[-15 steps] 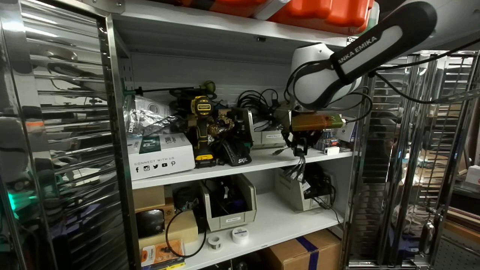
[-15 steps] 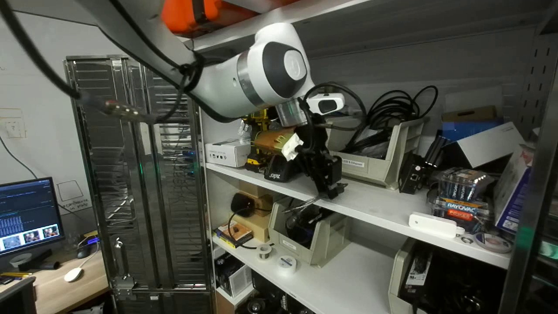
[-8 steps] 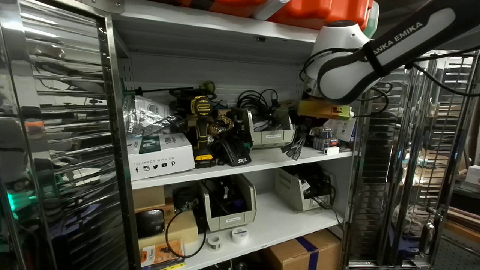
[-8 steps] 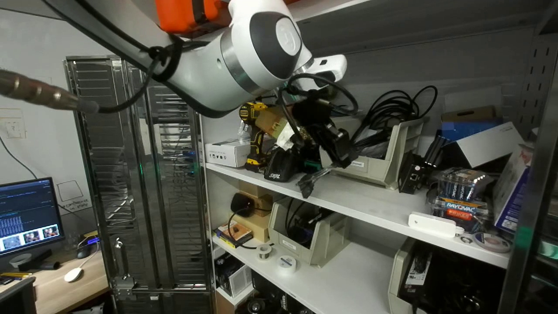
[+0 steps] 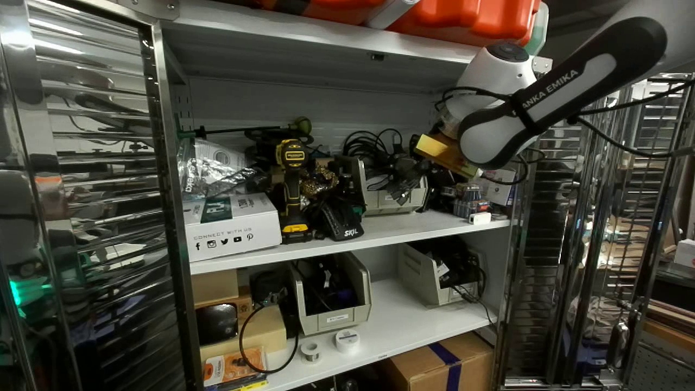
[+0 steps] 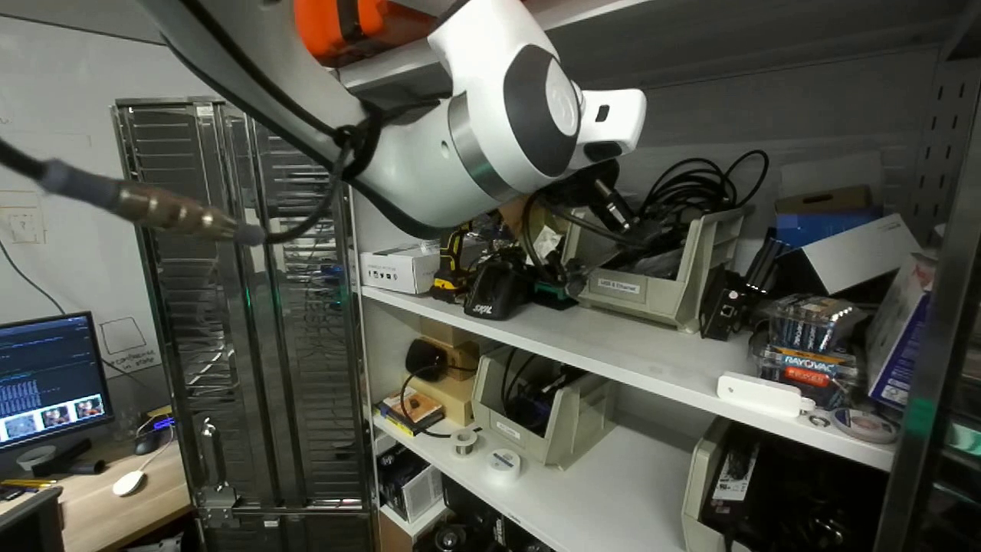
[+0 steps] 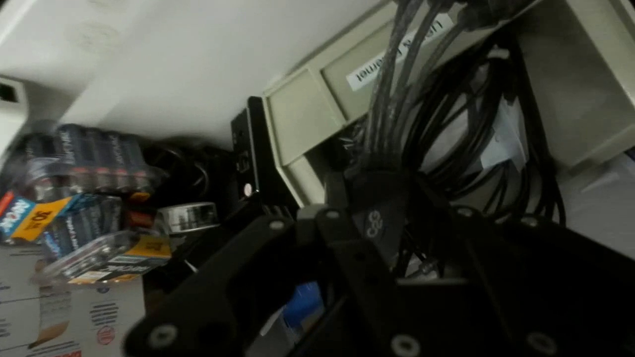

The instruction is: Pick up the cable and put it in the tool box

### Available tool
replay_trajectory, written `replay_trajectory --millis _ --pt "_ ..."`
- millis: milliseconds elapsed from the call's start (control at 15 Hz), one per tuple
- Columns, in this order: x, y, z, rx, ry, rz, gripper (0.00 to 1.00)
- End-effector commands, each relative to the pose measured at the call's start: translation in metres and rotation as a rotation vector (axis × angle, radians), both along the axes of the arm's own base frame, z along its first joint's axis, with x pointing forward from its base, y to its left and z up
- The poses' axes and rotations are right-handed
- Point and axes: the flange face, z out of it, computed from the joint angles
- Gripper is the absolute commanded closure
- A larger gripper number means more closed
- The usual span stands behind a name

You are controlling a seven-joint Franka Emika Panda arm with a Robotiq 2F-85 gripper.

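The cable is a bundle of grey strands [image 7: 387, 119] fanning out from a dark block marked C2G [image 7: 381, 218]. My gripper [image 7: 377, 186] is shut on that block in the wrist view. The tool box, pale grey-white with a label, sits on the upper shelf and also shows in both exterior views [image 5: 383, 205] [image 6: 644, 299]. Black coiled cables lie in it. The held strands [image 5: 403, 187] hang over its front label side, their plugs in front of its wall. In the exterior views the gripper is mostly hidden behind the arm.
A white printed carton [image 5: 233, 225] and a yellow drill [image 5: 293, 182] stand at one end of the upper shelf [image 6: 667, 360]. Battery packs [image 6: 812, 360] stand at the other end. More bins [image 5: 334, 321] [image 5: 445, 297] are on the shelf below.
The gripper and held cable have risen from the shelf's front edge to the tool box. The arm has moved back and its wrist has turned. The strands now hang before the tool box's front.
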Motion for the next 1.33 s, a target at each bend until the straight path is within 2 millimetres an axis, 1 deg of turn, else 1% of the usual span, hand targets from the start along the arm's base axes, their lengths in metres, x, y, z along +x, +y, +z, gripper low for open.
replay_trajectory --millis 0,200,333,467,533,600,733,800,867,933,1000,1067,1200,1267 --pt "0.046 0.005 0.019 0.049 -0.152 -0.019 0.84" --pt "0.074 0.011 0.033 0.078 -0.229 -0.041 0.84" --pt "0.091 0.016 0.034 0.074 -0.25 -0.046 0.84" --pt "0.108 0.024 0.021 0.047 -0.236 -0.033 0.85" --pt "0.116 0.026 0.01 0.023 -0.22 -0.027 0.85" --pt "0.123 0.029 -0.005 -0.007 -0.188 -0.018 0.85" --pt "0.135 0.032 -0.03 -0.058 -0.134 -0.01 0.85" --pt "0.139 0.034 -0.039 -0.098 -0.109 -0.002 0.82" --pt "0.142 0.035 -0.046 -0.13 -0.088 0.005 0.41" --pt "0.144 0.036 -0.05 -0.147 -0.081 0.012 0.4" --pt "0.145 0.037 -0.051 -0.157 -0.076 0.024 0.34" --pt "0.144 0.039 -0.049 -0.159 -0.078 0.035 0.26" --pt "0.141 0.039 -0.036 -0.163 -0.108 0.035 0.1" --pt "0.139 0.04 -0.03 -0.166 -0.114 0.035 0.03"
